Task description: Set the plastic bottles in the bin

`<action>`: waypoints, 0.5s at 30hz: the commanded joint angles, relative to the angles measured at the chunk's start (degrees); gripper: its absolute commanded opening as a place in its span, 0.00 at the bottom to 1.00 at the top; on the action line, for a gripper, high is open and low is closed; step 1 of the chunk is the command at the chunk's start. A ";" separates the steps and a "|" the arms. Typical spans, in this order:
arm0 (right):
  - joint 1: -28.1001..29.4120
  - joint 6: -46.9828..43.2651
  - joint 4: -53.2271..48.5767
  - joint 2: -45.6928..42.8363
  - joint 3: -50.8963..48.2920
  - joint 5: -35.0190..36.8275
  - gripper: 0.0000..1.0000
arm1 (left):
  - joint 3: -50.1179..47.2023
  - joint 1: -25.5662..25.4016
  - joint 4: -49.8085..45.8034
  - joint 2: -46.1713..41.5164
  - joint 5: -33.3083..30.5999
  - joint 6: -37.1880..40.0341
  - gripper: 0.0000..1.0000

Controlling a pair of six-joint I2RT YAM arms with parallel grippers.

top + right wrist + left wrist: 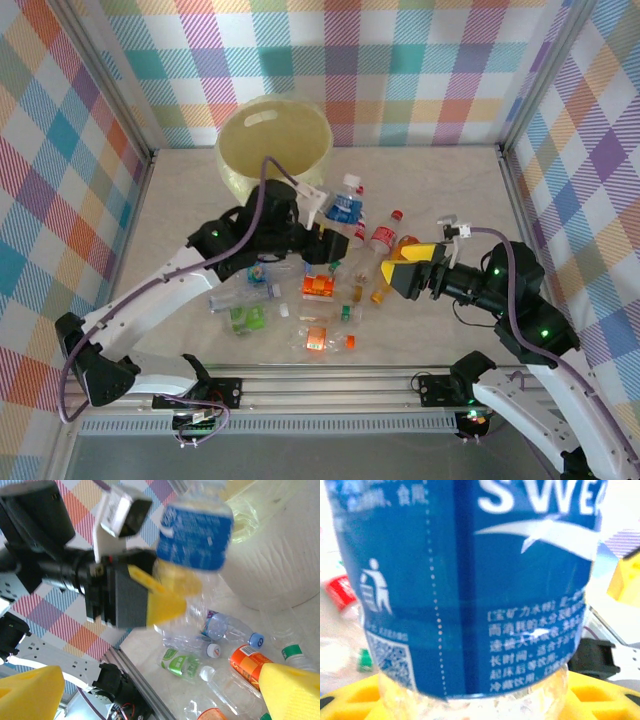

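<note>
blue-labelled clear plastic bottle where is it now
In the top view the blue-labelled clear plastic bottle sits in the left gripper, by the near rim of the round pale yellow bin.

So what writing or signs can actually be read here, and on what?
"SWE", big white letters cut by the frame: blue-label bottle.
Litter-in-bin sign and QR code: same label.
Small Chinese print: same label, too blurred to quote.
Orange-label bottle and the rest: too small to read.

Plastic bottles on table before bin
</note>
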 commanded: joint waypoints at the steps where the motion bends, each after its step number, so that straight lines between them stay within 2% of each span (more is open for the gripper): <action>1: 0.20 -2.32 -0.99 0.67 1.02 -1.34 1.00 | 7.30 2.44 -8.46 1.89 -5.35 8.27 0.56; 6: 0.20 -1.88 -0.03 0.54 0.56 -1.89 1.00 | 17.13 6.97 -13.64 6.58 -10.32 12.97 0.56; 15: 0.20 -3.44 1.07 0.00 1.95 -2.07 1.00 | 30.25 15.48 -17.63 17.06 -12.96 15.21 0.56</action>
